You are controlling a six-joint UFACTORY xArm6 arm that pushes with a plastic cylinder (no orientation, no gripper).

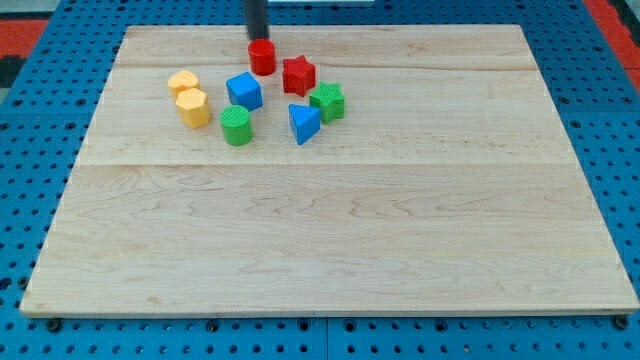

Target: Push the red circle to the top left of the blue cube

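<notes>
Pale wooden board (330, 250) over blue pegboard (30, 130). Sitting on it, bunched near the top: red circle (262, 56), red star (298, 75), blue cube (244, 91), blue triangle-ish block (304, 123), green star (327, 102), green cylinder (236, 126), two yellow blocks (189, 98).

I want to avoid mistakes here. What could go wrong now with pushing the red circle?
My tip sits at the view's top side of the red circle, so a push from there may drive it down into the blue cube. The red star is close on the right and could be bumped.
</notes>
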